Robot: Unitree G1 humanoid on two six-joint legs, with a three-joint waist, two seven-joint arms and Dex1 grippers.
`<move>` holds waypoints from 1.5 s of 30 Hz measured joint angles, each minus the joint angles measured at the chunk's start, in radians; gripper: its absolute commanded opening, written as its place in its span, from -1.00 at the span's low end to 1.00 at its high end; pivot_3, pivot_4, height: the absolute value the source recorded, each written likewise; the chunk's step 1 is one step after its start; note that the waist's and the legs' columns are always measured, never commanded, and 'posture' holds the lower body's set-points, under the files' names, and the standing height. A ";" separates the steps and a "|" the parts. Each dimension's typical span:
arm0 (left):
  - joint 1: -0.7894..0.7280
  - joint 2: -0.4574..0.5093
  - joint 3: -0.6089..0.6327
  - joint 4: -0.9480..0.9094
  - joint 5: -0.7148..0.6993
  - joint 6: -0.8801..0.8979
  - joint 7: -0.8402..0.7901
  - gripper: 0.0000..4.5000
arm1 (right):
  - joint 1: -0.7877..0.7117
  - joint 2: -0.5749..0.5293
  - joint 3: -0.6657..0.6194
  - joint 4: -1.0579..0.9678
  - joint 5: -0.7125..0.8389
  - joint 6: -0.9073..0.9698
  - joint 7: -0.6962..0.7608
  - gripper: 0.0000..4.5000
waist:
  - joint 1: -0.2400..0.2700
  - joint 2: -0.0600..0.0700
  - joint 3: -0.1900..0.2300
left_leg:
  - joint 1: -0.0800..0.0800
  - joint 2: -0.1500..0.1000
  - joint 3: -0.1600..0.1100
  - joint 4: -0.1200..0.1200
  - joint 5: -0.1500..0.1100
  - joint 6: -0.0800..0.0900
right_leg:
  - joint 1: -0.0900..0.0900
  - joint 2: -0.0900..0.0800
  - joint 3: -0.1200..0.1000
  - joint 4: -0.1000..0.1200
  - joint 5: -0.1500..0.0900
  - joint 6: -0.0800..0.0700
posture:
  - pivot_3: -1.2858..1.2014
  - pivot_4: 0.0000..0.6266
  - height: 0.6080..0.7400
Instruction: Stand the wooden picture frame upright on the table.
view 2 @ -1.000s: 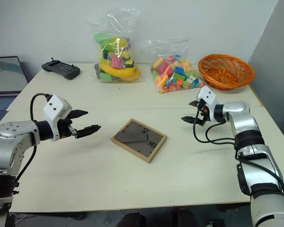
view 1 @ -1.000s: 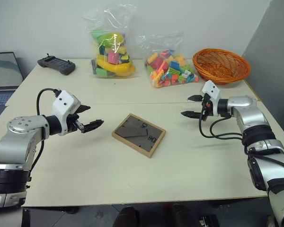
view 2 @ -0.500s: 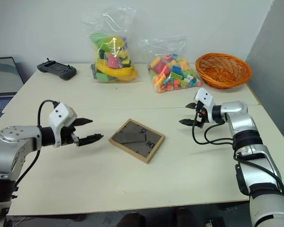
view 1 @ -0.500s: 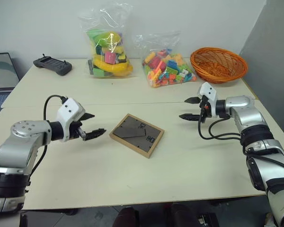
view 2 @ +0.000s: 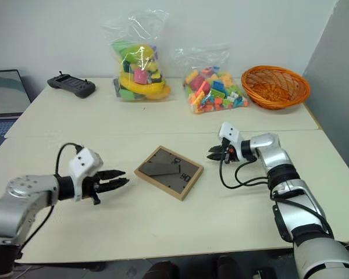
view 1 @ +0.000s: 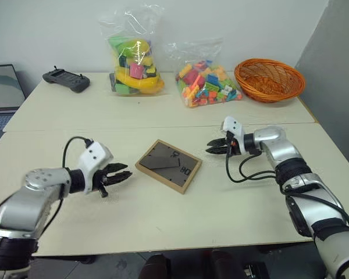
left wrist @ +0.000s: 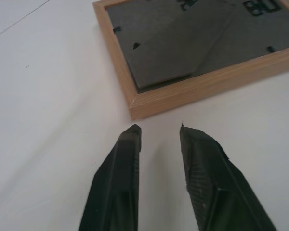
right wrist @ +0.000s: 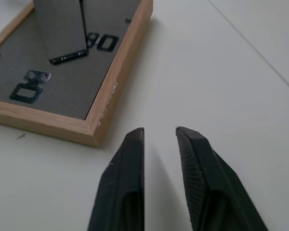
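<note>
The wooden picture frame [view 1: 168, 165] lies flat, face down, in the middle of the table [view 1: 238, 200]. Its dark back and folded easel stand face up [left wrist: 183, 53]. My left gripper [view 1: 123, 173] hovers low just off the frame's left corner, its fingers [left wrist: 118, 178] drawn nearly together with nothing between them. My right gripper [view 1: 211, 147] sits just off the frame's right corner [right wrist: 94, 130]. It points at the frame, and its fingers [right wrist: 130, 178] are likewise nearly together and empty. Neither gripper touches the frame.
Along the back of the table stand a clear bag of toys [view 1: 132, 55], a bag of coloured bricks [view 1: 206, 81] and an orange wicker basket [view 1: 269, 78]. A black controller [view 1: 66, 79] lies at the back left. A laptop [view 1: 0, 93] sits at the far left.
Both grippers have gone from wide open to nearly closed and have sunk toward the table. The right one moved left to the frame's corner. The frame has not moved.
</note>
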 measured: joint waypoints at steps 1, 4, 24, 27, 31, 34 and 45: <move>0.000 -0.014 -0.004 0.009 0.010 -0.005 0.014 -0.83 | 0.000 0.008 0.001 0.005 -0.004 -0.004 -0.002 -0.99 | 0.000 0.000 0.000 | 0.000 0.000 0.000 0.000 0.000 0.000 | 0.000 0.000 0.000 0.000 0.000 0.000 | 0.03 -0.52 1.00; -0.014 -0.071 -0.020 0.050 0.033 -0.032 0.059 -0.98 | 0.000 0.023 0.002 0.009 -0.005 -0.017 0.002 -1.00 | 0.001 0.000 0.000 | 0.000 0.000 0.000 0.000 0.000 0.000 | 0.000 0.000 0.000 0.000 0.000 0.000 | 0.03 -0.52 1.00; -0.284 -0.208 -0.203 0.292 0.169 -0.134 0.062 -0.98 | 0.236 0.018 0.081 -0.472 0.000 0.230 0.108 -1.00 | 0.000 -0.001 0.000 | 0.000 -0.001 -0.001 0.001 0.000 0.000 | 0.000 0.000 -0.001 0.000 0.000 0.000 | 0.03 -0.52 1.00; -0.264 -0.180 -0.203 0.276 0.166 -0.129 0.031 -0.98 | 0.235 -0.001 0.081 -0.480 -0.004 0.211 0.090 -1.00 | -0.001 -0.001 0.000 | 0.000 -0.001 -0.001 0.001 0.000 -0.001 | 0.000 0.000 0.000 0.000 0.000 0.000 | 0.03 -0.52 1.00; -0.184 -0.077 -0.143 0.245 0.110 -0.078 -0.048 -0.82 | 0.223 -0.027 0.041 -0.427 -0.021 0.153 -0.039 -1.00 | -0.004 -0.001 0.000 | 0.000 0.000 -0.002 0.000 0.000 0.000 | -0.001 0.000 -0.001 0.000 0.000 0.000 | 0.03 -0.52 1.00; -0.172 -0.005 -0.075 0.246 0.022 0.018 -0.138 -0.57 | 0.193 -0.020 0.007 -0.377 -0.027 0.143 -0.138 -1.00 | -0.004 -0.001 0.000 | 0.000 -0.001 -0.001 0.000 0.000 0.000 | -0.001 0.000 0.000 0.000 0.000 0.000 | 0.03 -0.52 1.00; -0.390 -0.032 0.008 0.504 -0.316 0.645 -0.264 0.54 | 0.211 0.006 0.042 -0.382 -0.045 0.131 -0.177 -1.00 | -0.006 -0.001 -0.001 | 0.000 -0.001 -0.003 0.002 0.001 -0.002 | 0.001 0.001 -0.001 0.000 0.000 0.000 | 0.03 -0.52 1.00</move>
